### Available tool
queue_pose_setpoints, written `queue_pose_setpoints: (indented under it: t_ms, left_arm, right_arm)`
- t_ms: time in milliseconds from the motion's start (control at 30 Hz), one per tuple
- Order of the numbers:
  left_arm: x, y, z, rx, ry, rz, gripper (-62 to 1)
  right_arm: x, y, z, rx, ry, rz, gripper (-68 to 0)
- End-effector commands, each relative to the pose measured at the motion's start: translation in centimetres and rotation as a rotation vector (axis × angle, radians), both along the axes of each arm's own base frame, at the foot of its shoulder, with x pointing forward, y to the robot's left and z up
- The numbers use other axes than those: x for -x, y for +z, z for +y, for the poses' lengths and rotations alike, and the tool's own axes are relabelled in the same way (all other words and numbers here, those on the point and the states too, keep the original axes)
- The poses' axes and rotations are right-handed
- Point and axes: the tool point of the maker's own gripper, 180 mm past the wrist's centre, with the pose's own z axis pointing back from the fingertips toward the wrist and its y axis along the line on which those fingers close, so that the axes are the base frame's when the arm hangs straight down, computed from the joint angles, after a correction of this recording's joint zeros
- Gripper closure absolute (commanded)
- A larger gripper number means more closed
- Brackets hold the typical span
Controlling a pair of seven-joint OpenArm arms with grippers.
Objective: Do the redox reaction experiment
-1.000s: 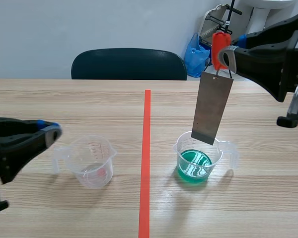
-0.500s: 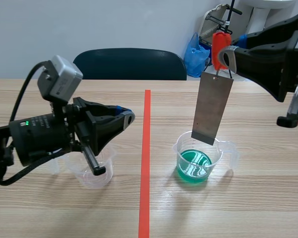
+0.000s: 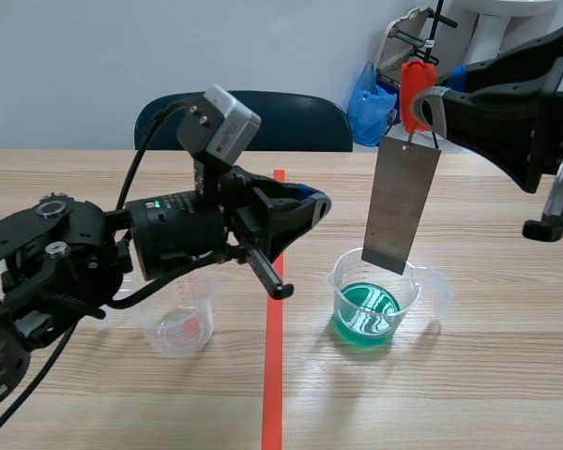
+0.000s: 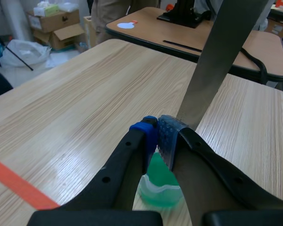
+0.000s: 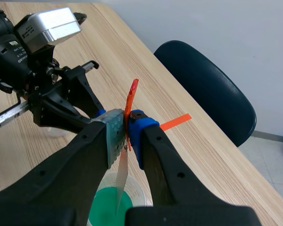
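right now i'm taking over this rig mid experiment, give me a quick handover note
Right claw: shut on the orange clip, raised; the metal plate hangs from the clip.
Left claw: shut on nothing, raised, tip pointing toward the plate.
Things: the plate hangs over the cup of green liquid, lower edge about at the rim; I cannot tell if it touches the liquid. The clear cup stands apart, on the left claw's side.
Done: plate is up and lined over the green cup.
Left: probably lower the plate into the liquid; mind the left claw close by.
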Motion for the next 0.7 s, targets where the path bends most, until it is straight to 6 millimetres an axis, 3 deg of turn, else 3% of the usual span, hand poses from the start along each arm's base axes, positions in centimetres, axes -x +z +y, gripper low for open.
queue_pose_setpoints:
  t_ms: [0,167,667]
  left_arm:
    - [0.32,1.16,-0.82,0.031,-0.018,-0.024,-2.9]
    - [0.74,1.42,-1.67,0.05,-0.035,-0.021,-2.9]
    - [0.66,1.02,-1.56,0.031,-0.032,-0.031,-2.9]
  right_arm:
    - [-0.24,1.01,0.07,-0.025,0.002,-0.026,-0.6]
    - [-0.24,1.01,0.07,-0.025,0.002,-0.026,-0.6]
    - [-0.24,1.01,0.07,-0.025,0.002,-0.026,-0.6]
